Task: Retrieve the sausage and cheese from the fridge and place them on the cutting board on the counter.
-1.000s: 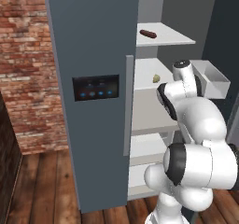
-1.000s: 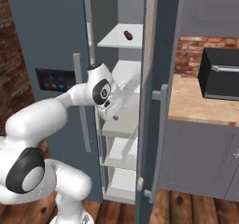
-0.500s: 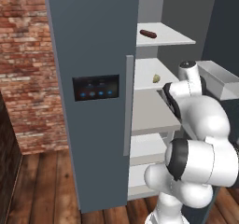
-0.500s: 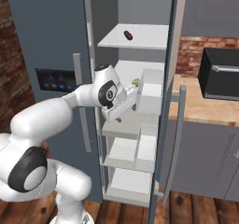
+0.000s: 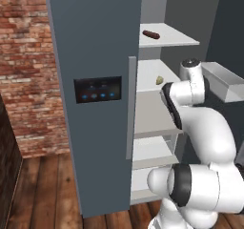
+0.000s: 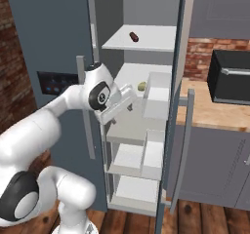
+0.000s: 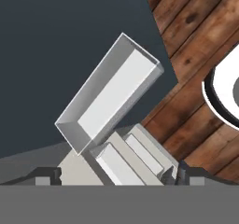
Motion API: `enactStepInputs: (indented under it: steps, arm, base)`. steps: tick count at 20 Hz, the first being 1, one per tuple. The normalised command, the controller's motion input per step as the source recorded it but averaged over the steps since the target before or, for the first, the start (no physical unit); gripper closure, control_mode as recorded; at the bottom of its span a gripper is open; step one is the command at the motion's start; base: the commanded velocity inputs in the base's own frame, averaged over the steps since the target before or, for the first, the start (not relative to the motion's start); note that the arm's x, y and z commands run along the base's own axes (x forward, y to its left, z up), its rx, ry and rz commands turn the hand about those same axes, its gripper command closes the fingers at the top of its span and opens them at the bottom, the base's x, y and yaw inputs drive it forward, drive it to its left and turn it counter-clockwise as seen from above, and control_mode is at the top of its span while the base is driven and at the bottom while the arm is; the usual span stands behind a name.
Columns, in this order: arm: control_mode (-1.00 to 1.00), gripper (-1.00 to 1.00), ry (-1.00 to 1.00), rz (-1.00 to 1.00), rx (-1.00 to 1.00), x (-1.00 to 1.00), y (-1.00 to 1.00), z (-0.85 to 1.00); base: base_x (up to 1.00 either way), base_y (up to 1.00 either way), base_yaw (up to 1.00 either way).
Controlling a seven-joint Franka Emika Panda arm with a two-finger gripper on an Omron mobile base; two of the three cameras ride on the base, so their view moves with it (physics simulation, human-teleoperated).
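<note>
Door swung wider, claw (image 7: pixel 116 175) spread wide, tips barely visible, cheese (image 6: pixel 142 86) in plain view

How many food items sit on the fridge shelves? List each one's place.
2. The sausage lies on the upper shelf; the cheese sits on the shelf below, near its right edge. Lower shelves are partly hidden by the arm.

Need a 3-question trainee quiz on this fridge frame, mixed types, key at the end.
1. True or false: the sausage lies on a higher shelf than the cheese.
2. The right door of the fridge is: A) open B) shut C) missing.
3. Fill in: the gripper is ___ and holds nothing.

Key: 1 true; 2 A; 3 open.
</note>
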Motion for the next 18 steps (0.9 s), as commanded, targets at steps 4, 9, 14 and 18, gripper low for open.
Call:
enactStepInputs:
  steps: [4,9,14,18]
  arm:
    - [-1.00,-1.00,0.00,0.26,-0.01,-0.62,0.21,0.23]
    - [-1.00,-1.00,0.00,0.55,-0.05,-0.47,0.01,0.00]
    - [-1.00,-1.00,0.11,0.67,-0.06,-0.09,0.09,0.14]
    - [-1.00,-1.00,0.11,0.71,-0.18,-0.20,0.41,0.12]
  base:
    - [0.00,0.00,0.00]
    - [0.00,0.00,0.00]
    - [0.00,0.00,0.00]
    - [0.00,0.00,0.00]
